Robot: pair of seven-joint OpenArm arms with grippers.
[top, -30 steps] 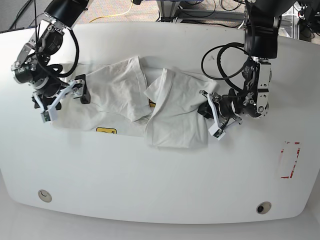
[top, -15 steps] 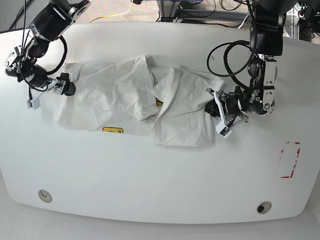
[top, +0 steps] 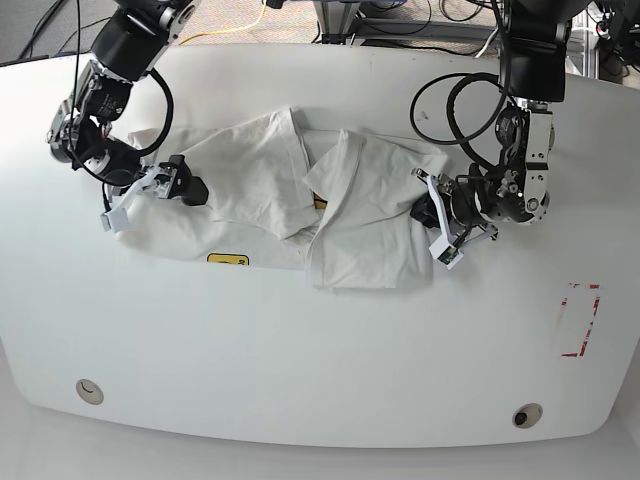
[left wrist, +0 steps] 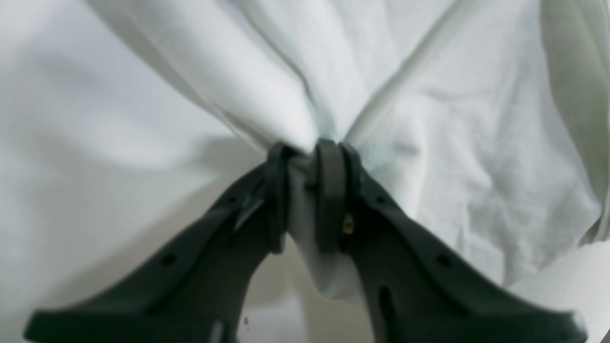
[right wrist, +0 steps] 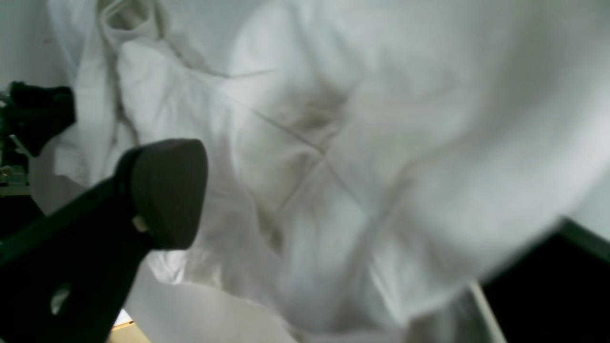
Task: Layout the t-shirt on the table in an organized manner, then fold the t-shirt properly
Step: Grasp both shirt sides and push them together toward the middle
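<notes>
We find the t-shirt [top: 300, 215] lying crumpled across the middle of the table [top: 330, 360], its two sides folded inward so they overlap near the centre, a yellow patch [top: 228, 260] showing at its near hem. The left gripper [left wrist: 310, 190] pinches a bunched fold of the shirt's edge tight between its fingers [left wrist: 329, 200], on the base view's right. The right gripper [top: 150, 195] hangs at the shirt's opposite edge with jaws spread wide, one finger pad [right wrist: 164, 190] over the cloth, nothing clamped that we can see
</notes>
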